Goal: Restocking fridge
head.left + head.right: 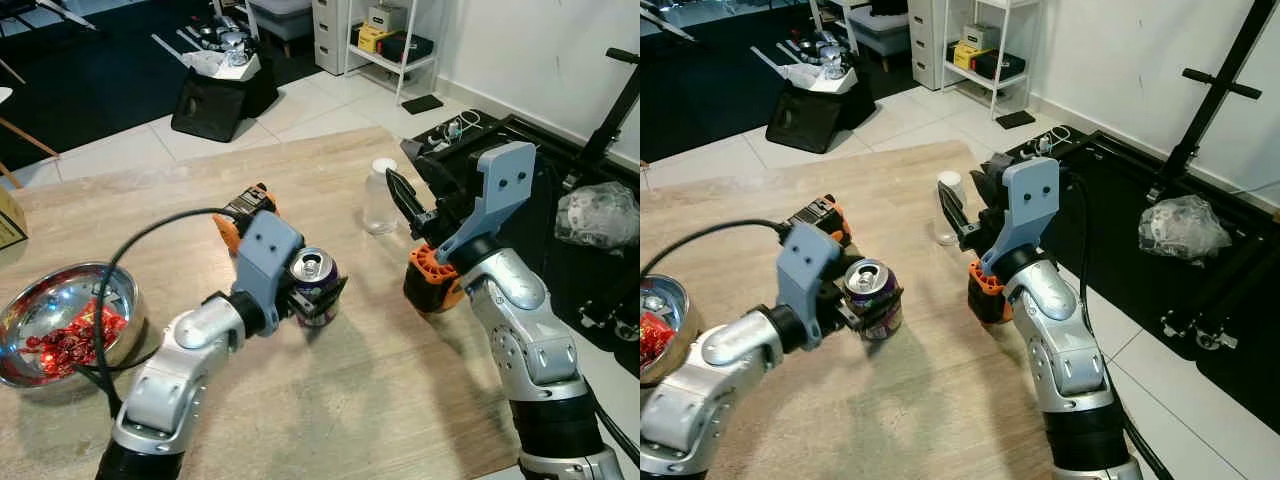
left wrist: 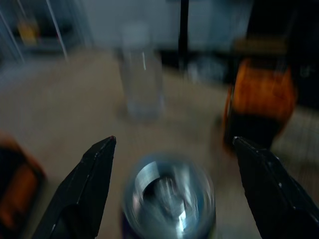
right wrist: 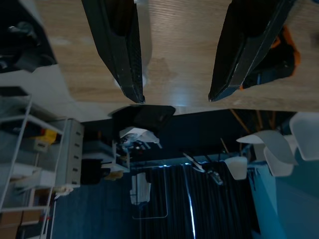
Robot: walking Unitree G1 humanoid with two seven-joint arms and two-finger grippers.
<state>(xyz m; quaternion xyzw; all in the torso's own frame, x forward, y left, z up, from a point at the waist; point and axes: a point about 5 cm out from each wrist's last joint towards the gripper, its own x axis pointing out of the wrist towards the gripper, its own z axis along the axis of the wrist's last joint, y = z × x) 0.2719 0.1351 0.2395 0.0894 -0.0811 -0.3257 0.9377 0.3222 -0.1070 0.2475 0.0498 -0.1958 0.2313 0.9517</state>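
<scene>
A: Start nearest you. What is on the wooden counter?

B: Your left end effector sits low over it, its two black fingers spread on either side of a purple soda can. The can stands upright, its top unopened. In the left wrist view the fingers flank the can with gaps on both sides, so it is open, not clamped.

A: And to your left?

B: A steel bowl holding something red sits near the counter's edge.

A: The right side?

B: Your right end effector is raised above the counter, fingers apart and gripping nothing. Below its wrist is an orange and black object.

A: Farther out?

B: A clear plastic bottle with a white cap stands upright beyond the can. Another orange and black object lies behind your left wrist. Past the counter, a black bag rests on the tiled floor.
</scene>
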